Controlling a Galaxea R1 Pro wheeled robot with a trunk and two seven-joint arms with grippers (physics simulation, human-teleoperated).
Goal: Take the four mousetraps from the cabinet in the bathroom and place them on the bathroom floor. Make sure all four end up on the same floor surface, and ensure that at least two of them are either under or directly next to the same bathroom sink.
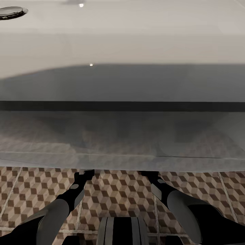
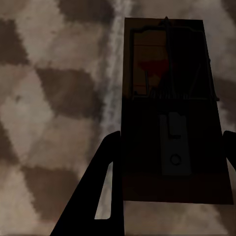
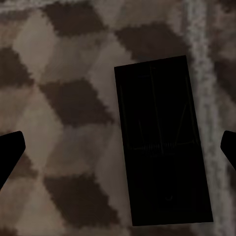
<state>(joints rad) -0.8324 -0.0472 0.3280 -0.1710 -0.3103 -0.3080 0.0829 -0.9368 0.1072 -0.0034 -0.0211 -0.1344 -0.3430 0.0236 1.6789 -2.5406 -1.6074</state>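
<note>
A mousetrap [image 2: 172, 113] sits clamped between my left gripper [image 2: 169, 162] fingers, over the bathroom floor [image 2: 44, 113]. A second mousetrap [image 3: 162, 142] lies flat on the tiles between my right gripper [image 3: 118, 147] tips, spread wide, untouched. The sink [image 1: 122, 51] looms at twelve o'clock.

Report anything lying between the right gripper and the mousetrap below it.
Nothing visible. In the right wrist view, the flat dark-brown rectangular mousetrap lies on the cube-patterned tiled floor, between the right gripper's two spread fingertips, with no object between camera and trap.
</note>
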